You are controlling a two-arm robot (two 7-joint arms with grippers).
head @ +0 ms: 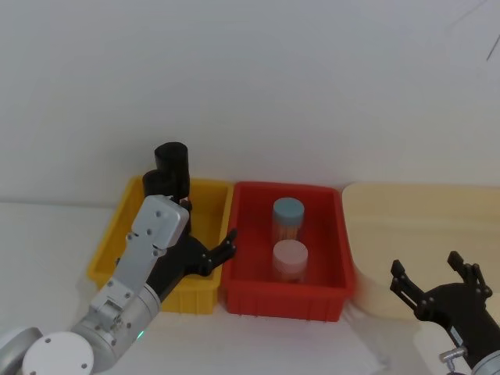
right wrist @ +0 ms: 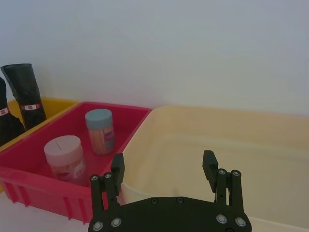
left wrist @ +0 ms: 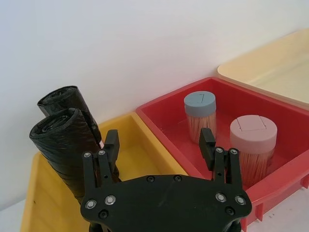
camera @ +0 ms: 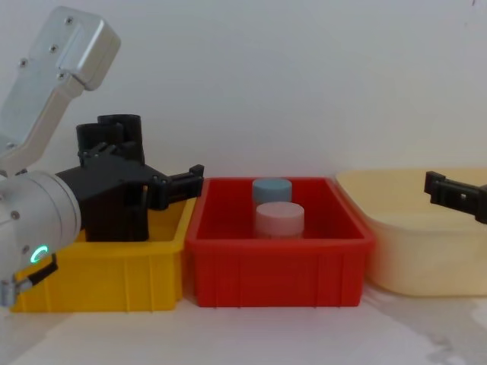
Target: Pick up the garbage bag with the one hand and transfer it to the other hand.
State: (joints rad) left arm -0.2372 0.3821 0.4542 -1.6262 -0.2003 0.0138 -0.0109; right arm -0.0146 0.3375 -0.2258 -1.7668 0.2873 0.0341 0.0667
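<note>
Reaching is the step now: left gripper (left wrist: 159, 140), fingers spread wide, hangs beside the garbage bag (left wrist: 60, 142) standing in the yellow bin (head: 108, 251) and next must close around it, while right gripper (right wrist: 164, 165) sits open, well apart

This looks like a robotics lab's test station, not a home or a shop. A bare white wall (head: 312, 78) backs a plain white desk (camera: 266, 334). On the desk three open plastic storage bins stand side by side in a neat row: a yellow bin (camera: 99, 277), a red bin (camera: 274, 277) and a cream bin (camera: 426, 262). Two lidded jars (head: 287, 219) stand in the red one. A silver robot arm (camera: 46, 76) with a green glowing ring reaches over the yellow bin.
</note>
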